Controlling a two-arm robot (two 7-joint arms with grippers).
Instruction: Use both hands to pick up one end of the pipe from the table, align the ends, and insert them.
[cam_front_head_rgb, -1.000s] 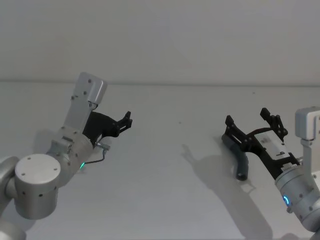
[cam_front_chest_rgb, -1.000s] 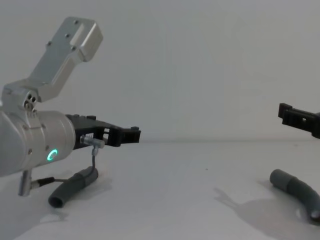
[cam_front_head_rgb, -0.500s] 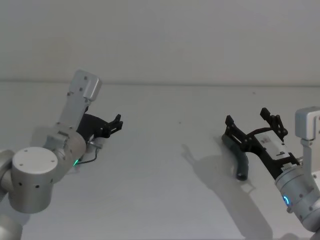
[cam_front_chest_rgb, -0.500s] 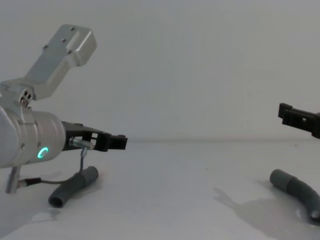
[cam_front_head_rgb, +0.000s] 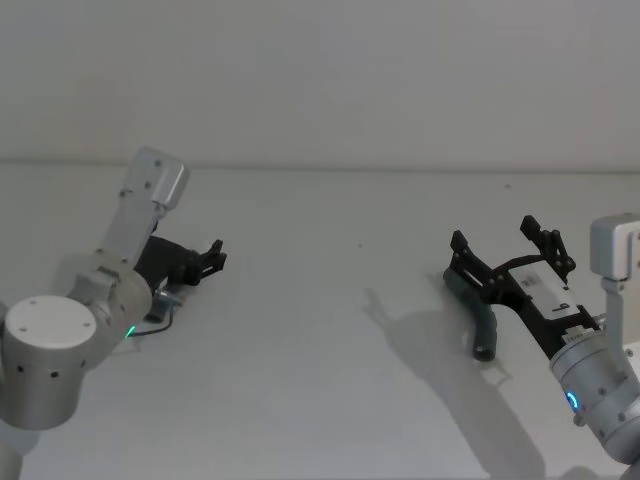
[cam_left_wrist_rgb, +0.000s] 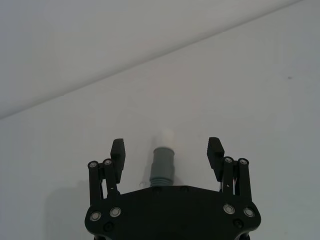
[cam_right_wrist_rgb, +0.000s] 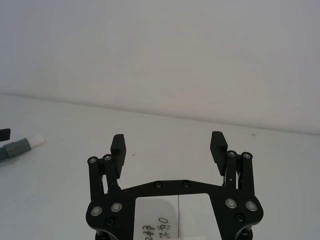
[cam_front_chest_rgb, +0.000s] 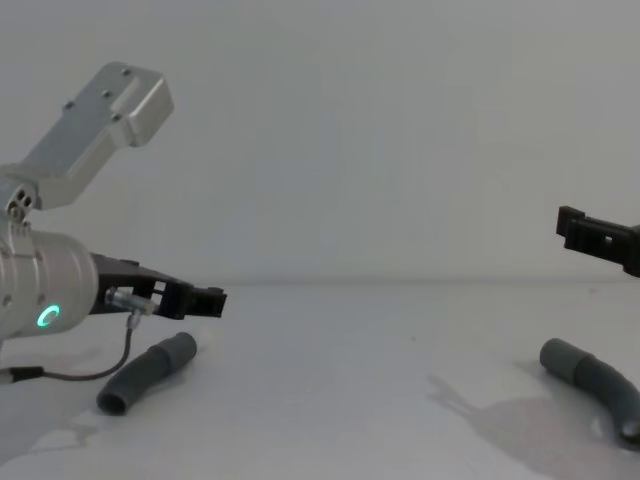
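On your left, the left gripper (cam_front_head_rgb: 216, 256) hovers low over the table (cam_front_head_rgb: 330, 400) with its jaws spread wide. Beneath it lies the first hose piece (cam_front_chest_rgb: 150, 370). In the left wrist view its white-tipped cuff (cam_left_wrist_rgb: 164, 145) sits between the fingers, untouched. On your right, the right gripper (cam_right_wrist_rgb: 168, 140) hangs spread open above the second hose piece (cam_front_chest_rgb: 592, 382), which lies flat. Nothing is lifted yet; I judge that both grasps, the alignment and the insertion are yet to do.
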